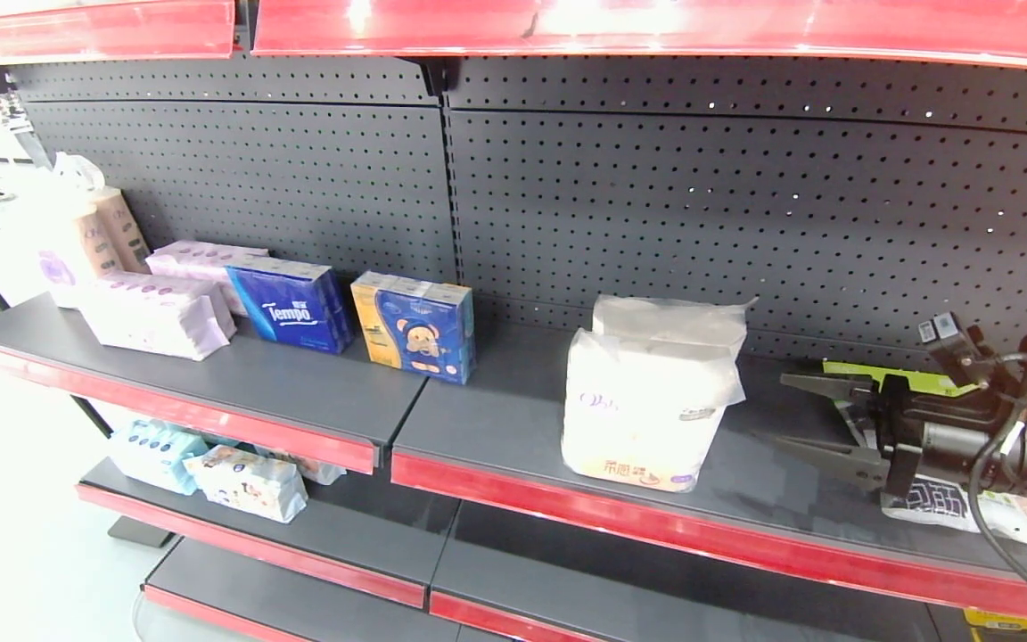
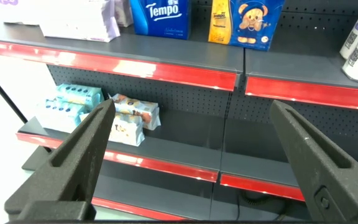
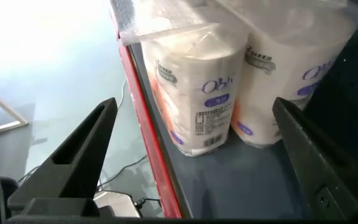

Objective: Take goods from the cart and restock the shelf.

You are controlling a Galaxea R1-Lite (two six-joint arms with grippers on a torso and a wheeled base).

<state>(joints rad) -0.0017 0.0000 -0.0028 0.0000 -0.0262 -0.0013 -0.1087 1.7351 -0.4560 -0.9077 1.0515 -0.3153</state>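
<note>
1. Roll pack [image 1: 647,401] stands on shelf [image 1: 487,410], just ahead of our right pincer [image 1: 776,410], not touching.
2. Right pincer spread wide, holding nothing.
3. Left pincer [image 2: 191,104] also spread, empty; blue pack [image 2: 160,17] and yellow pack [image 2: 247,22] shelved beyond it.

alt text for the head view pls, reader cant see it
The right gripper, open, hangs over a dark grey store shelf beside a white plastic-wrapped tissue pack. Further left stand a yellow tissue pack, a blue tissue pack and lilac packs.
</note>
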